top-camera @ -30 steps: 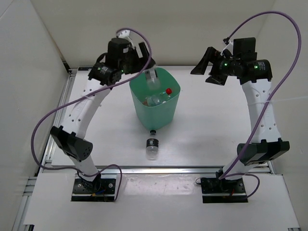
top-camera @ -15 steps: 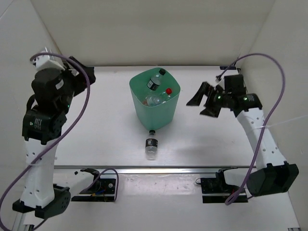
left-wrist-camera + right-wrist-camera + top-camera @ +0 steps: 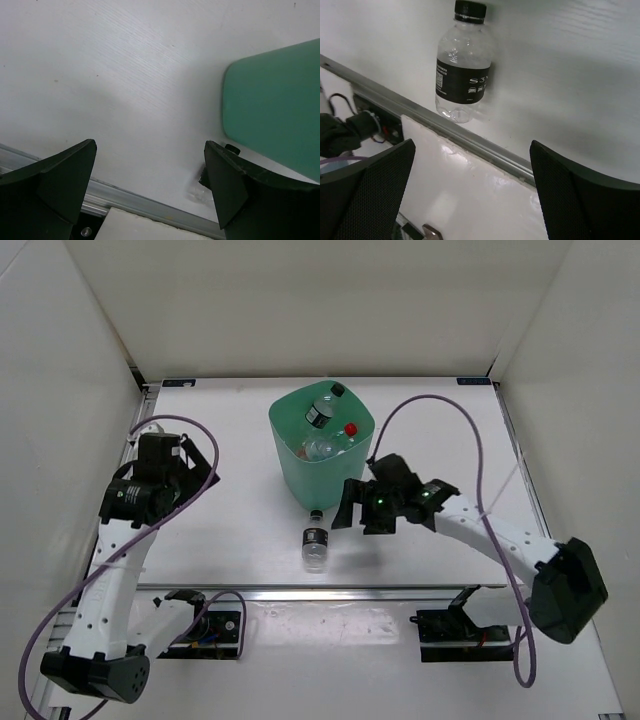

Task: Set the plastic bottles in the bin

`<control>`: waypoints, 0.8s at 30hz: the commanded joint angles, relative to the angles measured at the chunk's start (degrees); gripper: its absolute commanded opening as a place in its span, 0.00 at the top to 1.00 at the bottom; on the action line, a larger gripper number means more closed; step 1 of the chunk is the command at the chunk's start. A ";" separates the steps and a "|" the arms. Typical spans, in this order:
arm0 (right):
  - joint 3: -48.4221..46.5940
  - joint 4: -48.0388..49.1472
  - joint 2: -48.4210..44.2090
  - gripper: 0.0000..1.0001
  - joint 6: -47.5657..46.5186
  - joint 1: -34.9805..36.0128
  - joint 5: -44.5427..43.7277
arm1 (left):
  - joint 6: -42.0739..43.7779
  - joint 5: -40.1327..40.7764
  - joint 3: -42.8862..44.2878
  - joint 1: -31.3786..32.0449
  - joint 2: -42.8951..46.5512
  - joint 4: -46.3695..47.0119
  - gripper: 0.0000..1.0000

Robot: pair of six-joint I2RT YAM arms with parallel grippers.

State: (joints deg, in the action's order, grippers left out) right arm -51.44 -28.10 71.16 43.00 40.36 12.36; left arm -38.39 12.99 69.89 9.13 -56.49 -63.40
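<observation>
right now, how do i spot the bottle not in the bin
Find the mint-green bin. Just off its near side, a clear dark-labelled bottle lies on its side, black cap toward the bin. It alone is outside; the other bottles are in the bin.

Left pincer (image 3: 150, 145), right pincer (image 3: 472, 145): both agape.

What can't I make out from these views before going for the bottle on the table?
Top view: how many bottles lie in the bin; they overlap, and its walls hide the lower ones.
Left wrist view: the bottle on the table shows its black cap and only parts of its dark label and clear body; a finger of the left gripper covers the rest.
Right wrist view: the bin is outside the frame, so whether that cap touches it cannot be told.
</observation>
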 commanded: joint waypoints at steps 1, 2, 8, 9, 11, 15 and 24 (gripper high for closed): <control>-0.85 6.83 5.54 0.01 5.42 5.07 -12.59 | -0.54 -1.91 -2.65 -0.25 2.70 -0.06 0.00; -1.55 6.31 7.23 0.01 6.12 6.12 -13.84 | -0.54 -1.92 -2.65 -0.25 3.22 -0.06 0.00; -6.39 8.13 17.87 0.01 6.83 15.01 -21.85 | -0.54 -1.39 -3.79 0.37 3.84 -1.12 0.00; -6.39 8.93 19.53 0.01 6.83 15.53 -21.85 | -0.54 -1.39 -4.32 0.37 3.84 -1.12 0.00; -7.62 10.16 20.95 0.01 6.30 16.33 -21.85 | -0.54 -1.92 -4.32 0.89 3.84 -1.12 0.00; -8.33 10.17 23.58 0.01 7.53 17.47 -21.85 | -0.54 -1.92 -4.85 1.42 3.32 -1.12 0.00; -8.93 8.95 27.89 0.11 10.07 17.47 -18.87 | -0.02 -1.31 -6.43 1.42 3.93 -1.64 0.00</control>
State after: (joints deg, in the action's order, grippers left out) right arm -58.02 -19.03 96.12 51.05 57.60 -7.29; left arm -38.65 11.33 63.92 10.31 -53.67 -64.53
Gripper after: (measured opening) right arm 0.941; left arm 0.998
